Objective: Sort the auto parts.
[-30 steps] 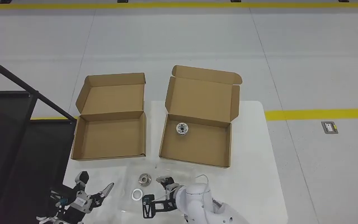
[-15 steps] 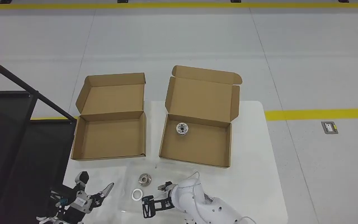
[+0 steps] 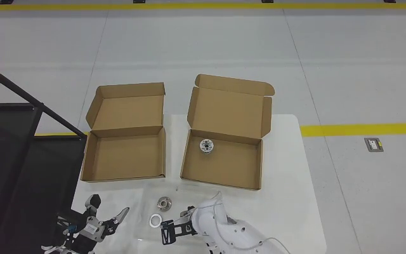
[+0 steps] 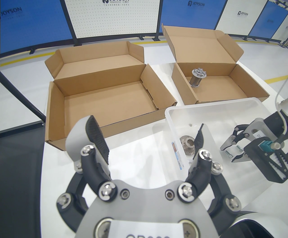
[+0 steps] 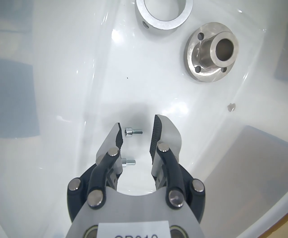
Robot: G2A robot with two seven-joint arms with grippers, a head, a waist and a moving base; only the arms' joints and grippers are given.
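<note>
Clear bin (image 5: 67, 78) holds screw (image 5: 133, 132) lying crosswise between right jaws

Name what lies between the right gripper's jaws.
A small screw at the tips and a second screw farther back, on the bin floor; right wrist view.

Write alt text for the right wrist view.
The right end effector hangs inside a clear plastic tray, jaws open either side of a small screw on the tray floor. A second screw lies nearer the wrist; a flanged hub and a metal ring sit farther off.
</note>
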